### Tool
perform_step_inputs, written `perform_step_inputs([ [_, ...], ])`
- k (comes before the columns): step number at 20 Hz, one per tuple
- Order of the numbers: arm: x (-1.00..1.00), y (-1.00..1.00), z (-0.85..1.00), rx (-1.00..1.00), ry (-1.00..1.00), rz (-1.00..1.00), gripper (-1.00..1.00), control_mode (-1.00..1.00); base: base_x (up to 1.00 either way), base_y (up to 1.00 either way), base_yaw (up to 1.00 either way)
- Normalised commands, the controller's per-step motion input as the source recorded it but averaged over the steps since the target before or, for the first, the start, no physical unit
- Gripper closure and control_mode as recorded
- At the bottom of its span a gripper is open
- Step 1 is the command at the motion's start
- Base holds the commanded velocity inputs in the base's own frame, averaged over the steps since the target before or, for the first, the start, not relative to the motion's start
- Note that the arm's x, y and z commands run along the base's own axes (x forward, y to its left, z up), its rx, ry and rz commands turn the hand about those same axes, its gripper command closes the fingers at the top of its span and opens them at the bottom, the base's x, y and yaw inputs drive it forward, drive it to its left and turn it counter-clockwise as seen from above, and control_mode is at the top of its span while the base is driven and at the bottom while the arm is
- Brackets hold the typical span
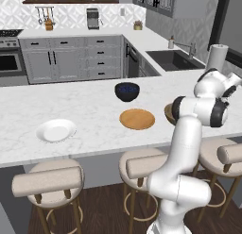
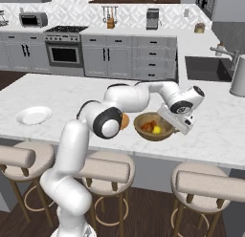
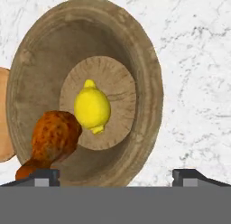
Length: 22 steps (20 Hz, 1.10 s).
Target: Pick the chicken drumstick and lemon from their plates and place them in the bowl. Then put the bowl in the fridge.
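Gripper [image 3: 115,173] wide open, empty — over bowl [image 3: 149,83]; drumstick [image 3: 52,142] leans on wall, lemon [image 3: 92,106] beside.

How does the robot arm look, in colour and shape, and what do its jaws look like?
The arm is built of glossy white, rounded segments joined by dark, almost black joint rings. No cables are visible on it. The hand is a white block with a dark round part at the wrist. The gripper ends in two small dark grey, blocky jaws.

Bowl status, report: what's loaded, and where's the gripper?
Gripper open, empty, over the bowl. Lemon and chicken drumstick both inside bowl. Both plates bare. Nothing blocking the bowl.
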Motion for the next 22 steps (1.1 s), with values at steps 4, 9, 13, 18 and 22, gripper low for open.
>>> perform_step_inputs([
  [4, 0.28, -0.05, 0.00, -0.10, 0.03, -0.42, -1.00, -1.00, 0.00, 0.00, 0.00],
  [9, 0.34, -0.16, 0.00, 0.00, 0.18, -0.26, -1.00, -1.00, 0.00, 0.00, 0.00],
  [13, 0.07, -0.18, 0.00, 0.00, 0.11, -0.16, -1.00, -1.00, 0.00, 0.00, 0.00],
  [18, 0.03, -0.11, -0.02, 0.00, 0.08, -0.15, -1.00, -1.00, 0.00, 0.00, 0.00],
  [22, 0.00, -0.02, -0.19, 0.03, 0.06, -0.11, -1.00, -1.00, 0.00, 0.00, 0.00],
])
